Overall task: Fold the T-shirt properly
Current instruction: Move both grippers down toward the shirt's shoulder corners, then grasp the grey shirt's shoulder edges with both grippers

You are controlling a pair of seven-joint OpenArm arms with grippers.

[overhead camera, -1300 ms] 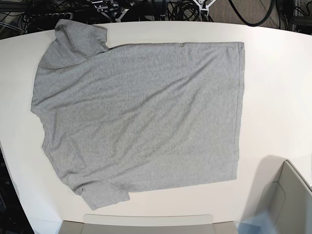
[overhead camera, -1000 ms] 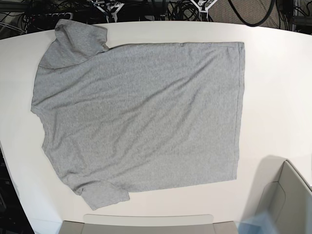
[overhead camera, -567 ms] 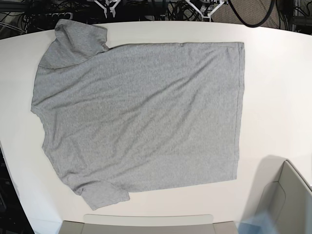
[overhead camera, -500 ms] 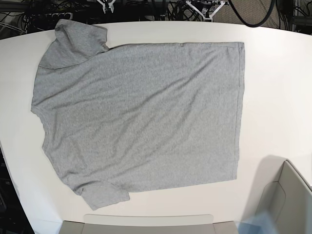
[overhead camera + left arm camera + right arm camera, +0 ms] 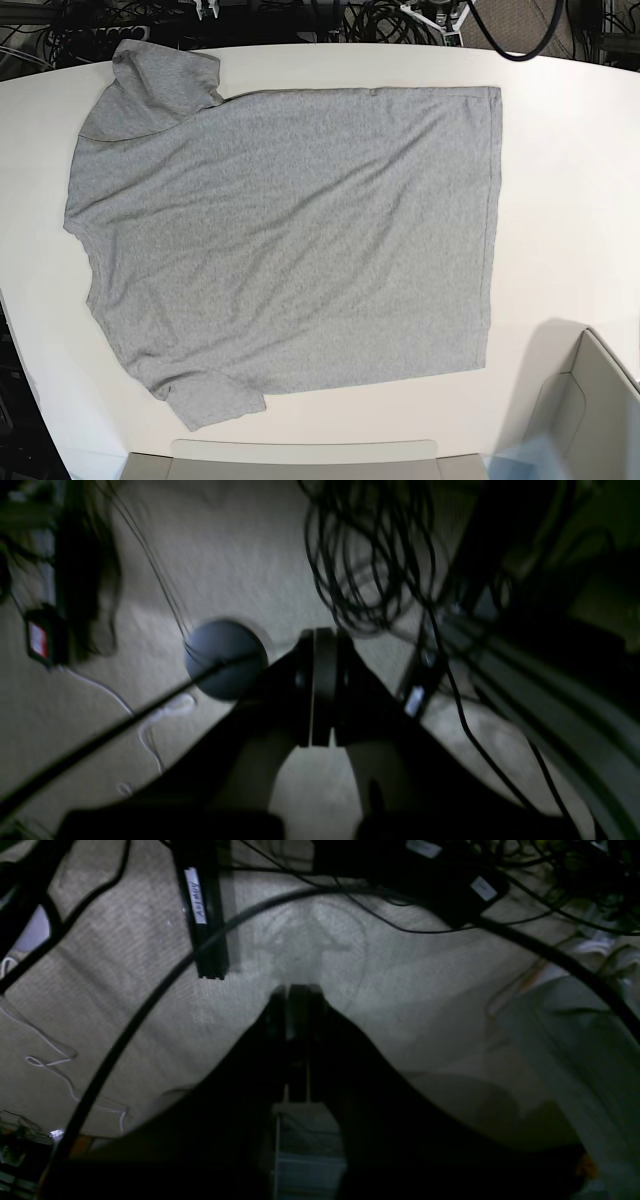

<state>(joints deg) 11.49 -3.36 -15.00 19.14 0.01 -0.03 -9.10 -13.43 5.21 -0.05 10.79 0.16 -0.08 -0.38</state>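
The T-shirt (image 5: pixel 285 240) is spread flat on the white table (image 5: pixel 570 180), plain side up, hem toward the left arm's side and sleeves toward the right arm's side. Both grippers are held well away from it, beyond the far table edge among cables (image 5: pixel 330 20). The left gripper (image 5: pixel 320 645) is seen closed, fingers together, over carpet (image 5: pixel 240 560) with nothing clamped. The right gripper (image 5: pixel 295 995) is likewise closed and empty. The shirt's far edge lies just inside the table edge nearest the grippers. Bare table is left beyond the hem. A pale bin (image 5: pixel 585 410) stands at the near corner on the left arm's side.
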